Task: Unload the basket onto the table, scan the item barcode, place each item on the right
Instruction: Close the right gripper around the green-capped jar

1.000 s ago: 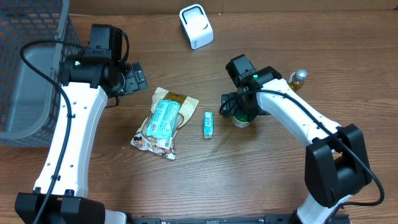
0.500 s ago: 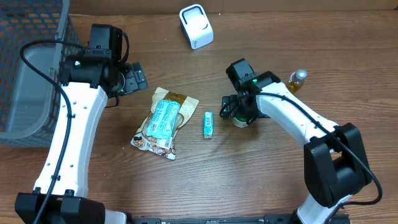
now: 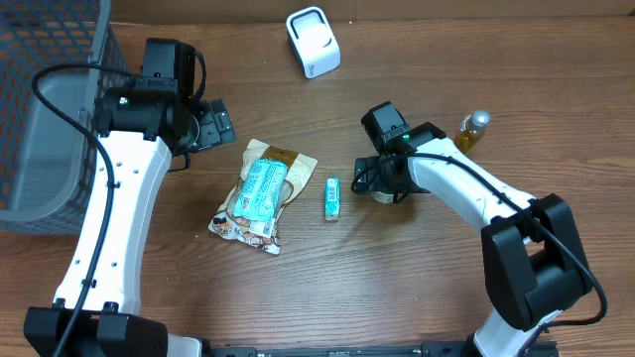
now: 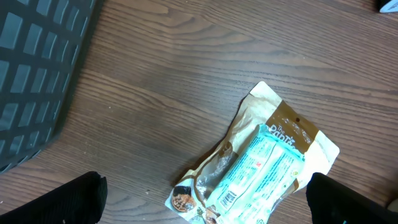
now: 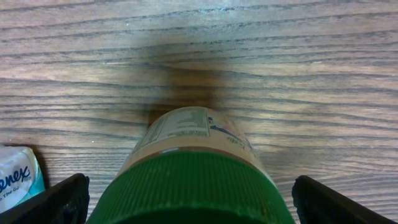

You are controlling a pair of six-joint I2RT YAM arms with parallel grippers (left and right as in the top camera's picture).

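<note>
Right pincer spread wide — green-capped jar between

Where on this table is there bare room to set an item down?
Bare wood runs along the near edge, below the snack pouch and tissue pack. There is more at the back, between the scanner and the small bottle. The middle is crowded: pouch, pack and green-lidded jar sit close together.

Tissue pack: partial "enex" lettering. Jar label print illegible.
</note>
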